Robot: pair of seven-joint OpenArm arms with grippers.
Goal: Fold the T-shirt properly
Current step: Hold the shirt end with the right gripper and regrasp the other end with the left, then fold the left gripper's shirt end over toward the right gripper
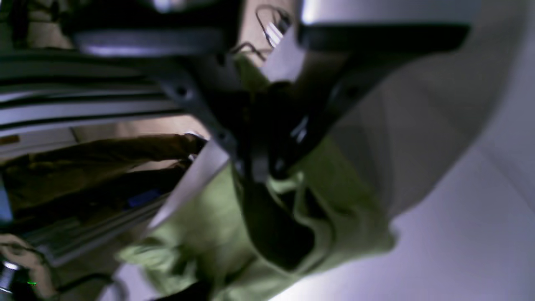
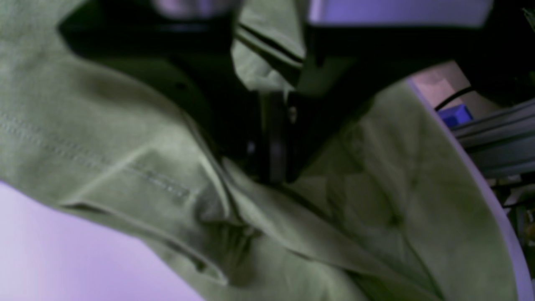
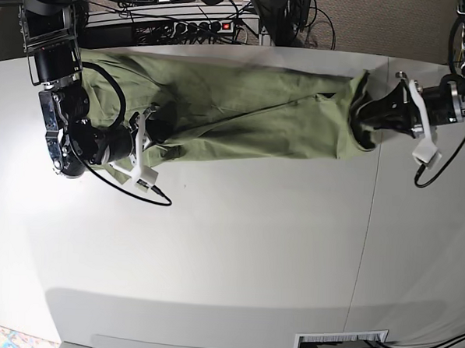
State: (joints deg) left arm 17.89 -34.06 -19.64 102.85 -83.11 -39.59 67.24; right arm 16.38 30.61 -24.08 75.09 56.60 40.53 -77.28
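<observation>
The T-shirt (image 3: 244, 104) lay stretched in a long olive-green band across the far side of the white tabletop (image 3: 236, 244), bunched and creased along its length, with one end drawn toward each arm. The left hand (image 3: 368, 119) was at the end on the overhead view's right, its dark fingers (image 1: 267, 154) pressed together with a gather of the green fabric (image 1: 326, 209) pinched between them; the cloth puckered around the tips and hung in a loose fold below. The right hand (image 3: 151, 138) was at the opposite end, near a stitched hem (image 2: 138, 175), and its fingers (image 2: 273, 142) were likewise brought together on a ridge of the shirt (image 2: 376, 188), the fabric rising in folds on both sides of them. Between the two hands the shirt rested on the tabletop, slightly slack, its near edge running unevenly. A black cable (image 3: 130, 190) trailed from the right arm across the bare surface just beside the shirt.
</observation>
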